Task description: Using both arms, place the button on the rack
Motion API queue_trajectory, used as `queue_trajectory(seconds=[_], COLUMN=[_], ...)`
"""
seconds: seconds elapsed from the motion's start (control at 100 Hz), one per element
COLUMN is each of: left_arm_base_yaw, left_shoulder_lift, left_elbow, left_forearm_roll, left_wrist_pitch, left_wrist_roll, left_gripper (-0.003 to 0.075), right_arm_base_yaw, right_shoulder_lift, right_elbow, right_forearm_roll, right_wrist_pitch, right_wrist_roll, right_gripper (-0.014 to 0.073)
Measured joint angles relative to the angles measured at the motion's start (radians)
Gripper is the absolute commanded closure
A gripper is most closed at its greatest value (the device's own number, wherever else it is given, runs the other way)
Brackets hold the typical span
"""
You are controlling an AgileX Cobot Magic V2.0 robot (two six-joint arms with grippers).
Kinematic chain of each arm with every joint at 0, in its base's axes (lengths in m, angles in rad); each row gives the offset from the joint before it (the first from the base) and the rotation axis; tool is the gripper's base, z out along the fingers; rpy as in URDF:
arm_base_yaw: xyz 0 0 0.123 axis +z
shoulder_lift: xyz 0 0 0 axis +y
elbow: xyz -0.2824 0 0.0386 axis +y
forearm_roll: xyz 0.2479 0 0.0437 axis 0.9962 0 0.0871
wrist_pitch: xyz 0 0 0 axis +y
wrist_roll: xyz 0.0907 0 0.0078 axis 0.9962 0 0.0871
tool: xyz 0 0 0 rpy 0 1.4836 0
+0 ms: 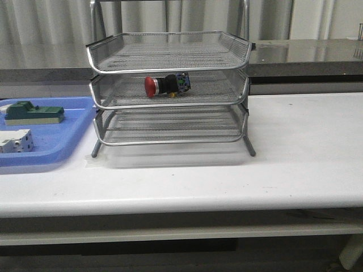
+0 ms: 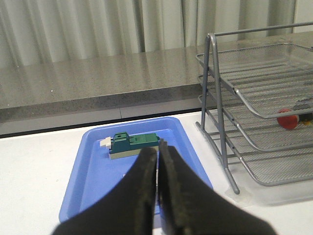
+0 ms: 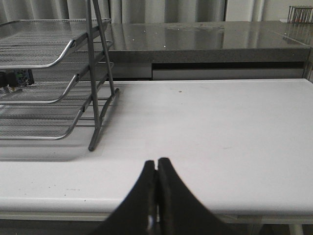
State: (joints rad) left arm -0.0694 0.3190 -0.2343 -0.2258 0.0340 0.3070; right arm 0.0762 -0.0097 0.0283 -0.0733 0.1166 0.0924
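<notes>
Containers on the white tabletop (image 1: 295, 147) numbered two: a three-tier silver wire-mesh rack (image 1: 169, 90) standing toward the far edge, and a blue plastic tray (image 1: 68, 136) just beside it at the left edge. The rack's middle tier held the push-button switch (image 1: 167, 85), lying on its side on the mesh; the top and bottom tiers showed only bare mesh. Its long axis ran roughly parallel to the tabletop's front edge, with the red mushroom cap pointing toward the left edge, the silver collar behind it, and the black body with its bluish end pointing toward the right edge. In the left wrist view the red cap (image 2: 287, 119) and part of the black body were visible through the wire, and in the right wrist view only the dark bluish end (image 3: 17, 78) peeked out at the picture's border. The blue tray carried a green block (image 1: 33, 112) near its far side and a white block (image 1: 15, 140) closer to its front edge. Neither arm appeared in the front view. The left gripper (image 2: 157, 155) hovered over the tray's near end with its jaws pressed together on nothing, and the right gripper (image 3: 156, 166) hung above the tabletop's front edge, to the right of the rack and well apart from it, jaws likewise together and holding nothing.
</notes>
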Motion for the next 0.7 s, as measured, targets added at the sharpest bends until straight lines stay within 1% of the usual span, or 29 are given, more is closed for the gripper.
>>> queue_trajectory(seconds=[0.25, 0.32, 0.39, 0.49, 0.56, 0.7], left_arm_base_yaw=[0.000, 0.000, 0.000, 0.000, 0.000, 0.000], left_shoulder_lift=[0.000, 0.000, 0.000, -0.002, -0.010, -0.049], left_elbow=[0.000, 0.000, 0.004, 0.026, 0.050, 0.108], left_forearm_roll=[0.007, 0.021, 0.077, 0.200, 0.270, 0.317], left_wrist_pitch=[0.000, 0.000, 0.000, -0.002, -0.009, -0.048], left_wrist_roll=[0.000, -0.021, -0.085, -0.247, -0.336, -0.405], left_gripper=[0.0716, 0.0716, 0.0716, 0.0716, 0.0716, 0.0716], right_arm_base_yaw=[0.000, 0.000, 0.000, 0.000, 0.000, 0.000], right_shoulder_lift=[0.000, 0.000, 0.000, 0.000, 0.000, 0.000], right_elbow=[0.000, 0.000, 0.000, 0.000, 0.000, 0.000], right_forearm_roll=[0.000, 0.000, 0.002, 0.002, 0.002, 0.002], right_wrist_pitch=[0.000, 0.000, 0.000, 0.000, 0.000, 0.000], right_wrist_roll=[0.000, 0.000, 0.000, 0.000, 0.000, 0.000], right_gripper=[0.0660, 0.0660, 0.0660, 0.0660, 0.0660, 0.0660])
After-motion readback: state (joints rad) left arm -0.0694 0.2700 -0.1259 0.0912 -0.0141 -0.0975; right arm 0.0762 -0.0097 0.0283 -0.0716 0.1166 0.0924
